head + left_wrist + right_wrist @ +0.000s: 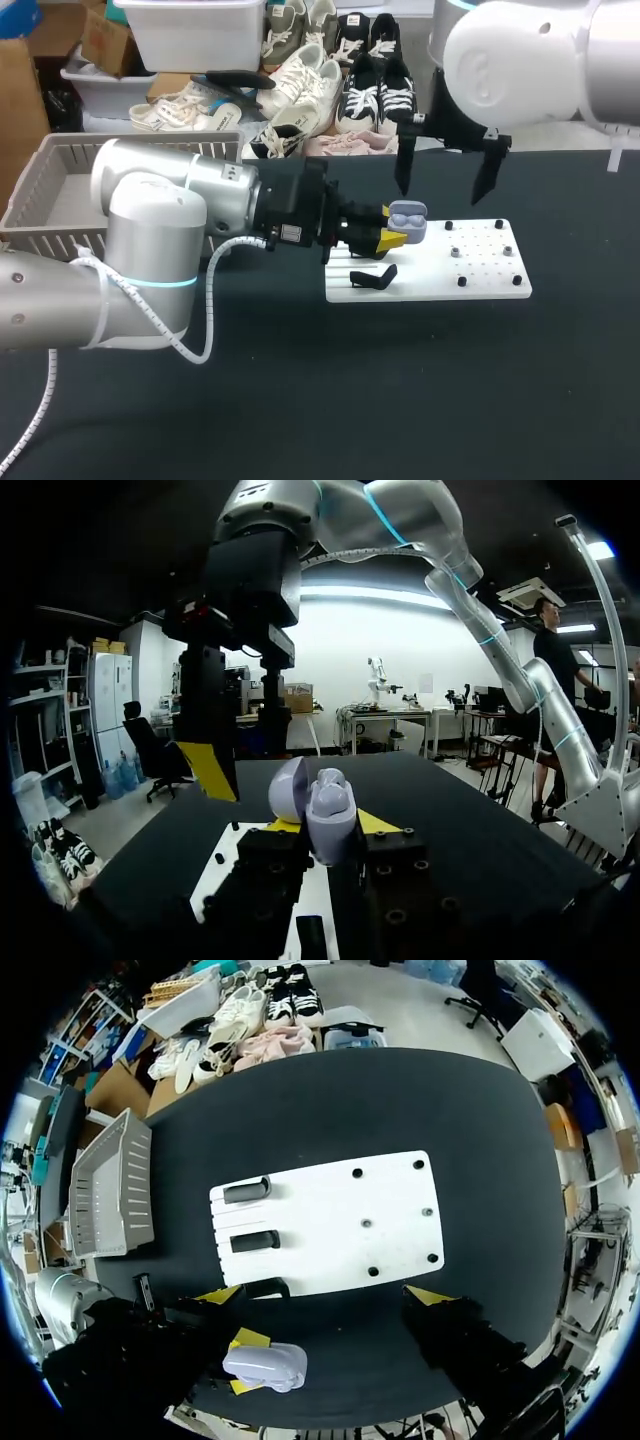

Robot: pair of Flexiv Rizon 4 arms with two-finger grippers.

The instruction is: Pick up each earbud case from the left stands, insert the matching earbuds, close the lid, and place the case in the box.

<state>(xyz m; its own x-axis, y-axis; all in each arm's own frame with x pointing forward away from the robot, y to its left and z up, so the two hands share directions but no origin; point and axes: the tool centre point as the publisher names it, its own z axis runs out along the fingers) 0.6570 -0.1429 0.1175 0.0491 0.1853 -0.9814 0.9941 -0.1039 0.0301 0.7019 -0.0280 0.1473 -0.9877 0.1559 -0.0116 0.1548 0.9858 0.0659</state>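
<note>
Silver, rounded left arm [150, 225] with a cyan light ring at one joint and a white coiled cable [208, 335] along it; black wrist block and black left gripper [395, 238], yellow-tipped. Pale glossy right arm [520, 60], cyan-ringed too; black right gripper [442, 188] with long tapered fingers [404, 165], yellow tips

L arm [200, 195] stretched level, claw [393, 236] pinching earbud case [408, 220]; R claw [442, 192] hanging nearby, pointing down, fingers [404, 168] wide apart.
</note>
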